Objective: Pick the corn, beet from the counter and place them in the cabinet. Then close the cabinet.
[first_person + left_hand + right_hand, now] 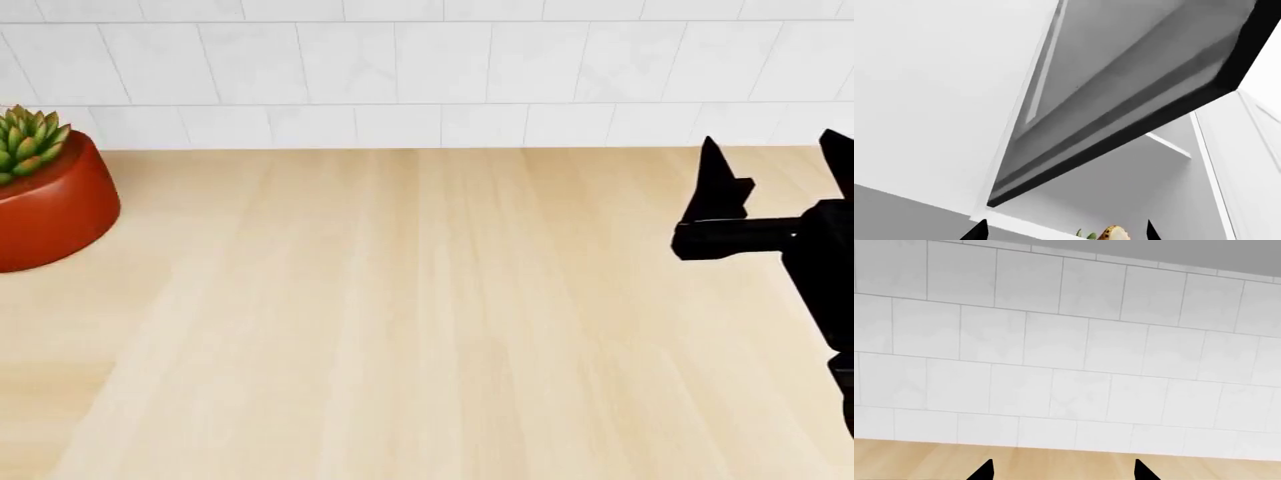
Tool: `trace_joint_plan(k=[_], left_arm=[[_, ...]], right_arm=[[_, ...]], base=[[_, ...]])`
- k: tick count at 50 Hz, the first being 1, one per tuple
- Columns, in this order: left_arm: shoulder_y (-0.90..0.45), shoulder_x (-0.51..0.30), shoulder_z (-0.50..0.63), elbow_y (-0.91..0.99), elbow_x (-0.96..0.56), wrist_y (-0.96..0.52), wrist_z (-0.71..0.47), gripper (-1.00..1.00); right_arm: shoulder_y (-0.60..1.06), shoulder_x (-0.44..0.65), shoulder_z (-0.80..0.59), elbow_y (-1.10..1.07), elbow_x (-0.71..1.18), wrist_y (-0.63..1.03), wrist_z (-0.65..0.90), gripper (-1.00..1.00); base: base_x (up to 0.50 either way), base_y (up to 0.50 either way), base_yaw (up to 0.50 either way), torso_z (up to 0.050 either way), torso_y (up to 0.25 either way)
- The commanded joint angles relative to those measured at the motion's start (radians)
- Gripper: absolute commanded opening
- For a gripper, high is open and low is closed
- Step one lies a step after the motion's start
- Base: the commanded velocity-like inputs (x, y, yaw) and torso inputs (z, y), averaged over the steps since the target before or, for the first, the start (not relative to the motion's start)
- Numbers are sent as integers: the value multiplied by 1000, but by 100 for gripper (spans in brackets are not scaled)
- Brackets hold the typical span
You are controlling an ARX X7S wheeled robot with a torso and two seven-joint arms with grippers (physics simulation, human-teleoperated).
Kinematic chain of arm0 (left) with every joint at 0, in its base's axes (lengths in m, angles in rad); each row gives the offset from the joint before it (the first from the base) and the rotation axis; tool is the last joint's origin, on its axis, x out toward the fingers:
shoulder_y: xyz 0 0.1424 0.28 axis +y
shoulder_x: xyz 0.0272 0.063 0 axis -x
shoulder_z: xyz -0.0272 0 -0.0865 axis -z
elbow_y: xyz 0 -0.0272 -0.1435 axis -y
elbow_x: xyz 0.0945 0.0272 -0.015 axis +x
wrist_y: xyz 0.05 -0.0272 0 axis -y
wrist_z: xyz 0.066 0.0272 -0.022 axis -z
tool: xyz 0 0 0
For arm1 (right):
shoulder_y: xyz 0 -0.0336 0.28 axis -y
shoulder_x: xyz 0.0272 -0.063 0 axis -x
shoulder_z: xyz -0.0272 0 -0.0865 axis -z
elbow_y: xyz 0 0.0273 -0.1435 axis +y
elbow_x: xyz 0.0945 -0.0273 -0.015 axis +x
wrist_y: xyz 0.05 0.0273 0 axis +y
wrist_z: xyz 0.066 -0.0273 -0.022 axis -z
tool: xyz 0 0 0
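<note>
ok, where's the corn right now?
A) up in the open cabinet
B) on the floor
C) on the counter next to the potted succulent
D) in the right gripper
A: the left wrist view shows the corn sitting in the cabinet with its door open, while the head view shows the counter without it.

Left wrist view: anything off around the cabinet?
Nothing damaged or spilled. The cabinet door hangs open, with the corn and green leaves beside it inside on the shelf. The left gripper is open and empty; the door just needs closing.
</note>
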Motion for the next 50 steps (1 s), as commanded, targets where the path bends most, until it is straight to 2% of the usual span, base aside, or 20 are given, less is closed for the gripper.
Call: trace_joint_plan(k=[1, 12, 23, 46, 50], left_arm=[[10, -9, -18, -8, -64, 66, 38, 100], [-40, 10, -65, -22, -142, 24, 94, 100], [-98, 46, -103, -57, -179, -52, 97, 100], [-165, 38, -169, -70, -209, -99, 68, 100], [-209, 69, -176, -94, -223, -189, 83, 100]], right_arm=[[12, -4, -14, -2, 4, 6, 9, 100], [31, -9, -32, 1, 2, 12, 12, 100], [30, -11, -39, 5, -5, 6, 8, 100], [50, -10, -52, 7, 2, 12, 15, 100], [56, -11, -57, 9, 1, 13, 15, 100]], base=[[0, 0, 0, 0, 0], [0, 0, 0, 0, 0], [0, 0, 0, 0, 0], [0, 0, 0, 1, 0], [0, 0, 0, 3, 0]])
